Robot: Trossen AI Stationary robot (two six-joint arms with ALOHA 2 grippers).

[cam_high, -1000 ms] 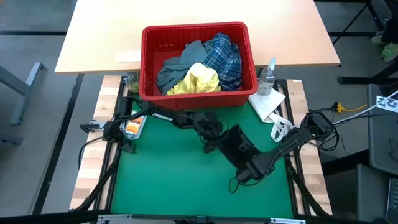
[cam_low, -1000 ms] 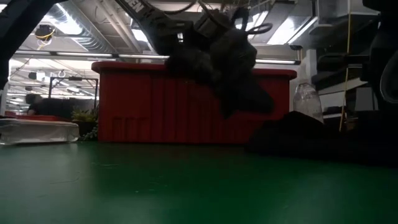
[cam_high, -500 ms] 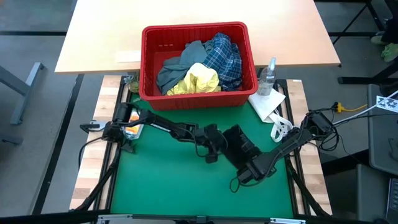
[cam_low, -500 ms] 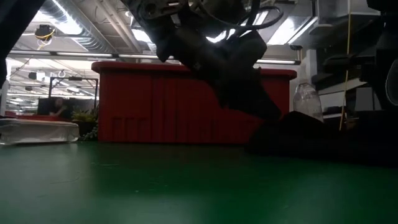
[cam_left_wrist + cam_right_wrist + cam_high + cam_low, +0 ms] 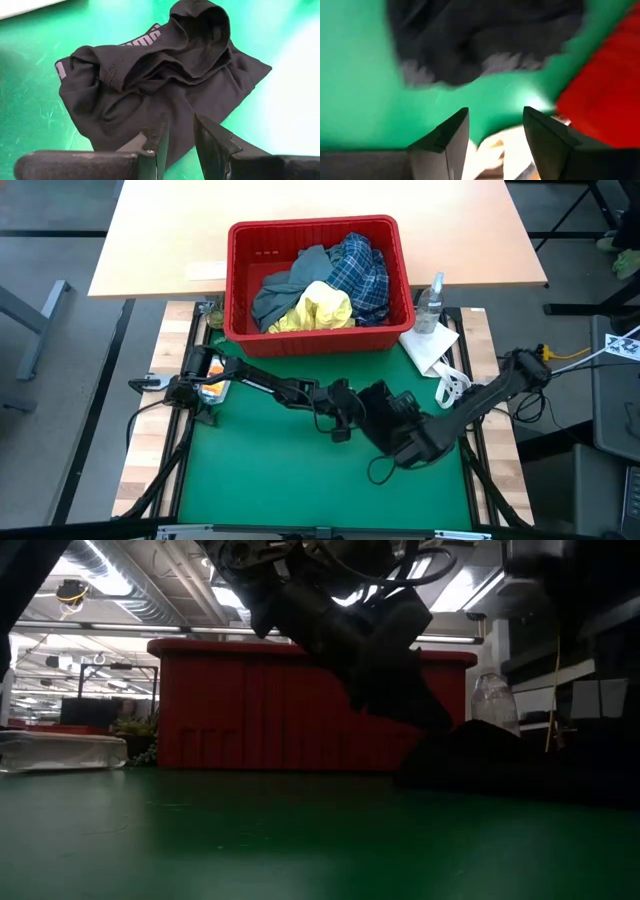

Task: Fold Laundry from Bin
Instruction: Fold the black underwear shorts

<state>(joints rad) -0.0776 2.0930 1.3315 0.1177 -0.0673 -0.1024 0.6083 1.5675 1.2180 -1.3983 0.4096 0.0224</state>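
Note:
A black garment [image 5: 385, 408] lies crumpled on the green mat, in front of the red bin [image 5: 318, 230]. The bin holds a yellow piece [image 5: 322, 308], a plaid shirt [image 5: 362, 270] and a grey-blue piece [image 5: 285, 285]. My left gripper [image 5: 348, 415] reaches in from the left and is open over the garment's left edge. My right gripper [image 5: 405, 442] hovers open just above the garment's near right side. In the right wrist view its fingers [image 5: 495, 117] have mat and a white object between them. My left gripper is above the dark garment, not holding it, with its two fingers a little apart. It comes slanting down from the table's left. The garment [image 5: 150, 85] lies slack on the mat.
A spray bottle [image 5: 431, 302] and a white paper towel [image 5: 430, 345] stand right of the bin, with a white object [image 5: 452, 388] below them. An orange item [image 5: 212, 385] lies at the mat's left edge. Bare green mat stretches along the near side.
My right gripper has opened, let go of the dark garment and risen above it. My left gripper has swung toward the table's near edge and rolled at the wrist, holding nothing, then stayed still. The garment stays on the mat.

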